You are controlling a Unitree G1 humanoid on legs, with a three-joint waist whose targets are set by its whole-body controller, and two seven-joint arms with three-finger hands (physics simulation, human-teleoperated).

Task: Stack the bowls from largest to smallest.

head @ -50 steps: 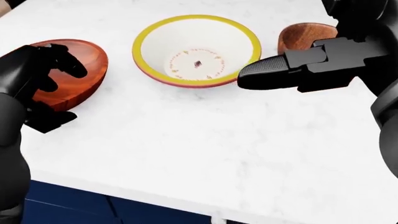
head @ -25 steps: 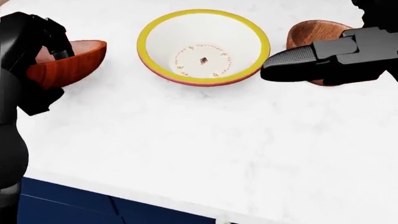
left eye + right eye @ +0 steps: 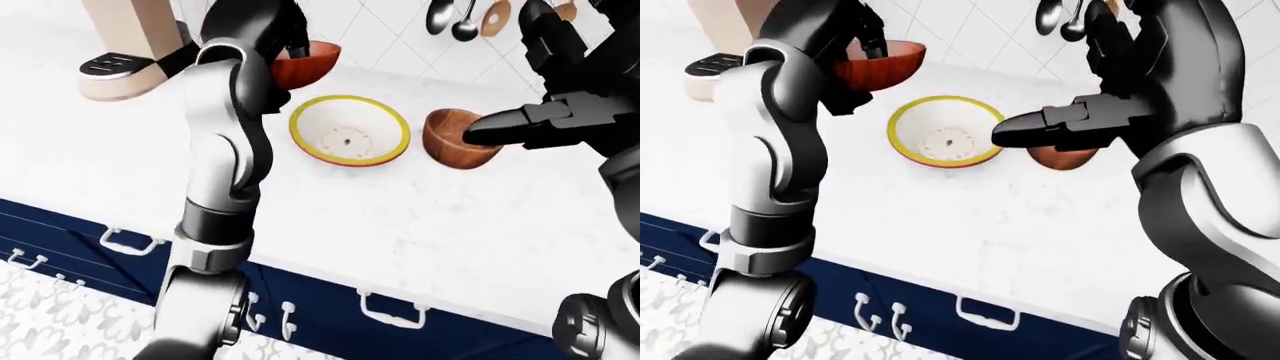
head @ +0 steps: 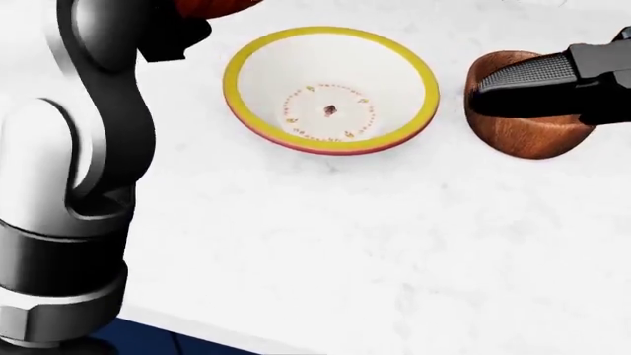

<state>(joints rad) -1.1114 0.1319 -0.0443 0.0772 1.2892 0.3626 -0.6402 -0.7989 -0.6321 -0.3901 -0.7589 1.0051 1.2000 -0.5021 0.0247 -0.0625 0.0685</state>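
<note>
The white counter (image 4: 325, 259) carries 3 bowls in all, and none is nested yet, so I judge the stacking barely begun.

Nearest the counter's lower edge in the head view sits the yellow-rimmed bowl (image 4: 331, 89), the largest, upright and empty, resting about midway across the counter. It looks like the base of the stack.

Just to its right, apart from it, sits the small brown bowl (image 4: 527, 133), also on the counter. The right hand (image 3: 520, 129) hovers over it with a finger stretched flat above the rim, fingers apart and gripping nothing.

Farther toward the tiled wall, the left hand (image 3: 845, 37) holds the red bowl (image 3: 878, 66) lifted clear of the counter, fingers clamped over its rim, up and to the left of the yellow-rimmed bowl.

Left to do: set the red bowl into the yellow-rimmed one, then the small brown bowl inside that. 2 placements remain.
</note>
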